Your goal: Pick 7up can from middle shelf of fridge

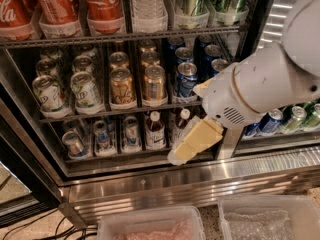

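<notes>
Several pale 7up cans with green markings stand in the left lanes of the middle shelf (120,112) of the fridge (165,180). The front two are the left one (48,92) and the one beside it (85,89). Gold cans (122,85) fill the middle lanes and blue Pepsi cans (186,78) the right lanes. My gripper (194,142), cream-coloured, hangs from the white arm (260,86) in front of the lower shelf. It is below the Pepsi cans and well right of the 7up cans, holding nothing that I can see.
Red Coca-Cola cans (104,4) fill the left of the rack above. Small bottles (156,131) and cans stand on the rack below. More cans (295,117) sit in the right compartment. Two clear plastic bins (150,225) (272,219) stand in front. The black door edge (22,154) is at the left.
</notes>
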`<act>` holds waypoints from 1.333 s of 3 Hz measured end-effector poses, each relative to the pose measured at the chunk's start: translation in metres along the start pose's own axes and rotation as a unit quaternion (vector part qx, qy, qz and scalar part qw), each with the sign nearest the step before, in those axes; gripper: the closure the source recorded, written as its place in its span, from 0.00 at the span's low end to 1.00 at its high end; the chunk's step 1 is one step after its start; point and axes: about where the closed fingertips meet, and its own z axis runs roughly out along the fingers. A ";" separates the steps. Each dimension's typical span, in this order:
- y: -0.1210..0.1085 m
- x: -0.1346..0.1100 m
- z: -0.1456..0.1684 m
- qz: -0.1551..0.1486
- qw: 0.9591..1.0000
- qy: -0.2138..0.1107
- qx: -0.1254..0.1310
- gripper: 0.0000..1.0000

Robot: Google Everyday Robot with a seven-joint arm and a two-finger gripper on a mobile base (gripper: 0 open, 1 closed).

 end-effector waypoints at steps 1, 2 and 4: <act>0.030 -0.041 0.039 0.005 0.997 -0.077 -0.019 0.00; 0.072 -0.089 0.080 0.021 0.988 -0.149 -0.040 0.00; 0.120 -0.192 0.126 0.085 0.957 -0.271 -0.051 0.00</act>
